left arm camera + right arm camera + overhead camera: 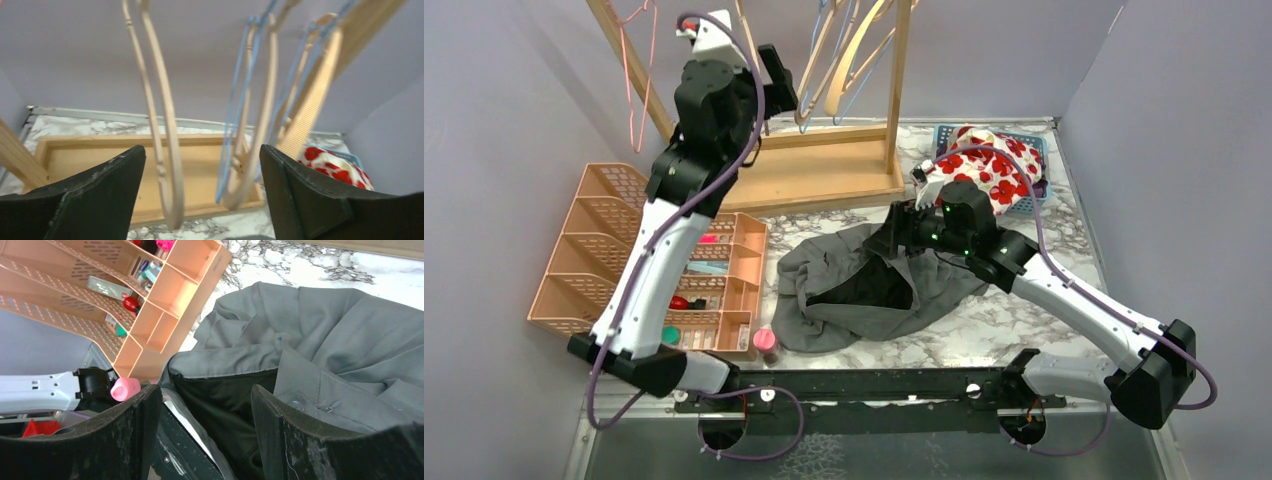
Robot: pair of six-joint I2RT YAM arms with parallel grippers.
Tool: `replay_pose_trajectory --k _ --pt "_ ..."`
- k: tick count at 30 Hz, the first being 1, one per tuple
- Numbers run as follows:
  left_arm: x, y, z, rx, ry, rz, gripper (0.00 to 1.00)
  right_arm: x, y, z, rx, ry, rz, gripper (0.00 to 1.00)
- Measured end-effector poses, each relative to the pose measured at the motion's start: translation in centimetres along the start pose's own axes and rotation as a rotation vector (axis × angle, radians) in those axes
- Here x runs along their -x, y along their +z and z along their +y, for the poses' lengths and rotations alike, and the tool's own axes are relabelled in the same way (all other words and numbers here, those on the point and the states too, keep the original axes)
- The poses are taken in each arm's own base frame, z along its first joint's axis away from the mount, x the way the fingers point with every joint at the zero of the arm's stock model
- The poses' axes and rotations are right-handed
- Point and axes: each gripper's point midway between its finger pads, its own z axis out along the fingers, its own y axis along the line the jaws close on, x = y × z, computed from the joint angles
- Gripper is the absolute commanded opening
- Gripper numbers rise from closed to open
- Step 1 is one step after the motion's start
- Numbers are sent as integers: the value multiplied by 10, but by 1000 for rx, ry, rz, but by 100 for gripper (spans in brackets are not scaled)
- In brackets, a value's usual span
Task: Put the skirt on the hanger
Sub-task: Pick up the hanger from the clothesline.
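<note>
The grey skirt (874, 285) lies crumpled on the marble table, its waistband gaping so the black lining (225, 405) shows. My right gripper (892, 235) hovers well above the skirt's upper edge, open; in the right wrist view the gripper (206, 390) straddles the waistband opening with nothing held. My left gripper (782, 90) is raised high beside the hangers (844, 60) on the wooden rack. It is open (202, 150) and empty. One wooden hanger (162, 140) dangles just beyond its fingers, and another wooden one with a blue wire hanger (240, 140) hangs to the right.
The rack's wooden base tray (824, 170) sits behind the skirt. A peach desk organizer (654, 265) stands at the left, a pink-capped bottle (764, 342) by its corner. A blue basket with red-flowered cloth (984, 165) is at back right. A pink wire hanger (639, 70) hangs far left.
</note>
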Motion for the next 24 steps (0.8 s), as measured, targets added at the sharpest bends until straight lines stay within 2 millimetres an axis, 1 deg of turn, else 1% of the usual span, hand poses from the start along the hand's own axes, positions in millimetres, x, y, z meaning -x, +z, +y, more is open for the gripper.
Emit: replay_pose_trajectory --k 1,2,4,7,10,14,16,17,19,20,23,24 --pt "0 8 4 19 2 3 80 0 0 1 6 4 1 69" --pt "0 20 14 53 3 15 79 -1 0 2 12 5 2 69" --pt "0 35 31 101 -1 29 77 -3 1 2 20 6 8 69" --pt "0 50 50 141 -13 44 73 -5 1 2 21 6 13 69" --pt "-3 59 55 119 -28 72 66 -5 2 2 21 5 13 69" --pt "-10 70 53 62 -52 108 66 -5 2 2 21 4 13 69" --pt "-16 75 53 44 -60 130 63 -5 2 2 21 4 13 69" --pt "-19 76 54 39 -63 140 59 -5 2 1 20 4 13 69" --pt "-24 79 56 32 -67 161 42 -5 2 1 20 5 13 69" --pt "-26 80 58 31 -69 168 35 -5 2 1 20 5 13 69" --pt "-28 81 63 34 -75 179 17 -6 2 1 19 5 14 67" --pt "-28 81 63 31 -73 180 14 -6 2 1 19 5 15 67"
